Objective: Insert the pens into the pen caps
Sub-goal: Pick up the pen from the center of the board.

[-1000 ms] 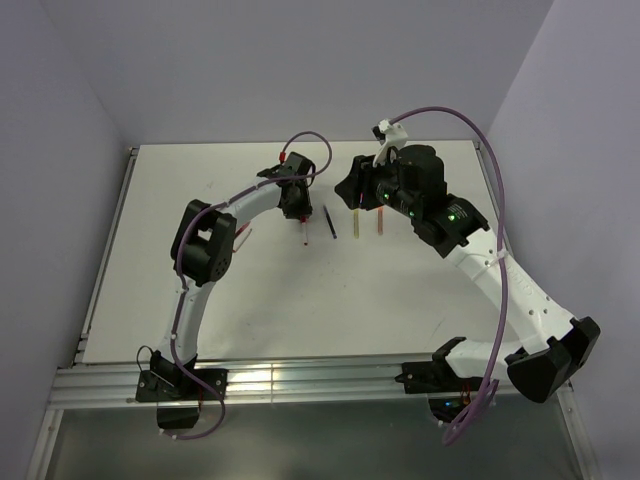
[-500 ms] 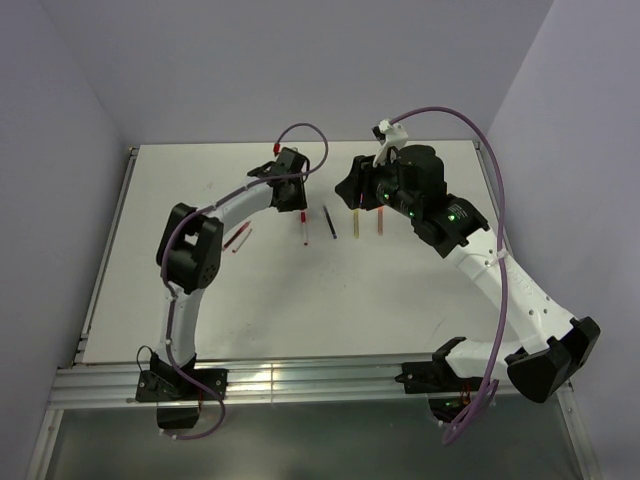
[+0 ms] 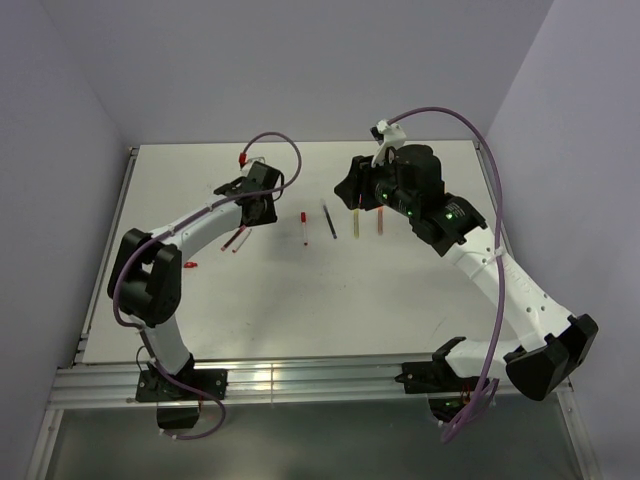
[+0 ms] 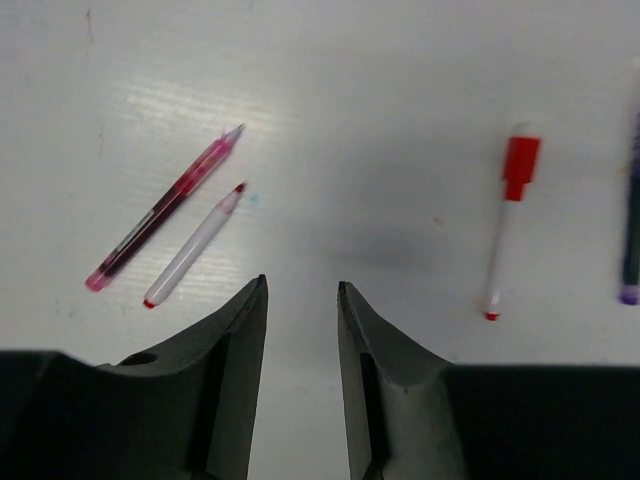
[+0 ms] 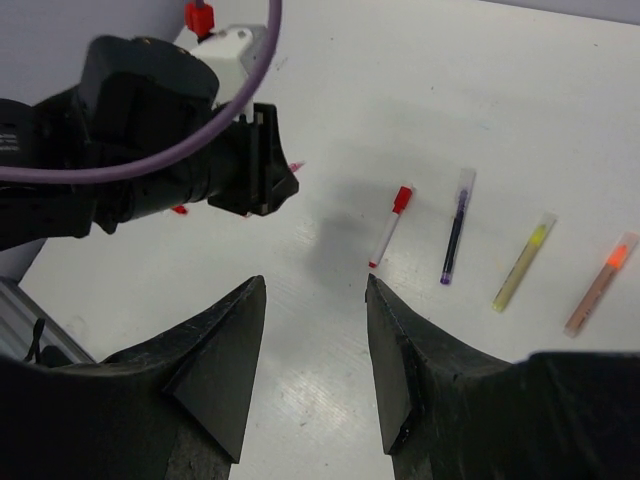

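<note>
Top external view: six pens in all, lying flat on the white counter [image 3: 300, 300]. A pair of pens [image 3: 238, 240] sits side by side at an angle on the left. To their right comes a loose row of four: a red-capped pen [image 3: 304, 228], a dark pen [image 3: 329, 221], a yellow pen [image 3: 356, 222] and an orange pen [image 3: 380, 221]. One tiny red cap [image 3: 190, 265] lies on its own, off to the left of the pair. My left pincer [image 3: 260, 212] is just beside the pair. My right pincer [image 3: 355, 195] is over the far end of the yellow one.

Left wrist view: my left pincer [image 4: 302, 290] has a narrow gap, nothing in it, matte dark wedge-shaped fingers over bare counter. Off to the left the pair shows clearly. There's a see-through pink pen [image 4: 165, 207] with a dark strip inside, and next to it, not touching, a shorter white pen [image 4: 193, 246] with red at both ends. Any print is too blurry to read. The red-capped one, white barrel, is to the right, and the dark one is cut off at the edge.

Right wrist view: my right pincer [image 5: 315, 285] is gaping a fair bit wider, also empty. Four pens are fanned out ahead and to the right: red-capped, dark purple, yellow, orange. The last two are see-through plastic with colour inside. No lettering I can make out.
</note>
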Motion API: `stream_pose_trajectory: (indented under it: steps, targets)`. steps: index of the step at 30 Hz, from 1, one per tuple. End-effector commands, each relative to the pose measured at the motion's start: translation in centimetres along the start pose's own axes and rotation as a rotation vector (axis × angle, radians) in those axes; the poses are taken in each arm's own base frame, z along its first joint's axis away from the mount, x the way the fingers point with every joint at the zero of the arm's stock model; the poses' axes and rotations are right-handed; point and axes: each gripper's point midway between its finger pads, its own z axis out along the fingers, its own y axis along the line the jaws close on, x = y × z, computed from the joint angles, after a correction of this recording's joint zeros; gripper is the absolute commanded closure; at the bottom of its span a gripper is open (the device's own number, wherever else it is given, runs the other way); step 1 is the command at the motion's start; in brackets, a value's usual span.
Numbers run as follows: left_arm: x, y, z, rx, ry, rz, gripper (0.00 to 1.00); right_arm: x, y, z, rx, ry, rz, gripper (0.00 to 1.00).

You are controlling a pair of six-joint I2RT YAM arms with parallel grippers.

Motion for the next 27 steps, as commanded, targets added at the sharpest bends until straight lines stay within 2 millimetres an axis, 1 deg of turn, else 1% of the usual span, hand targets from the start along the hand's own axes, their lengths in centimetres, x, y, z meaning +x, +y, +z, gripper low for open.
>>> stream_pose_trajectory:
  steps: [1, 4, 8, 12, 16, 18, 27]
  targets:
    - [0.3, 3.2, -0.1, -0.077, -0.001, -0.009, 0.61, -1.4, 0.4, -0.3, -0.014, -0.038, 0.011, 0.48]
    - [0.4, 4.3, 0.4, -0.102, 0.005, 0.006, 0.6, -1.4, 0.5, -0.3, -0.02, -0.038, 0.014, 0.48]
    - [0.8, 5.4, 1.4, -0.143, 0.02, 0.036, 0.57, -1.2, 0.6, -0.2, -0.029, -0.034, 0.015, 0.48]
    - [1.2, 5.5, 2.2, -0.141, 0.047, 0.05, 0.58, -1.3, 0.7, -0.3, -0.033, -0.037, 0.015, 0.48]
    - [1.0, 5.4, 3.1, -0.134, 0.068, 0.051, 0.59, -1.5, 0.8, -0.5, -0.035, -0.044, 0.016, 0.48]
    - [0.9, 5.4, 3.2, -0.135, 0.079, 0.057, 0.59, -1.6, 0.8, -0.7, -0.037, -0.048, 0.015, 0.48]
    - [1.8, 5.3, 4.3, -0.131, 0.124, 0.076, 0.61, -1.6, 0.8, -0.9, -0.034, -0.056, 0.015, 0.48]
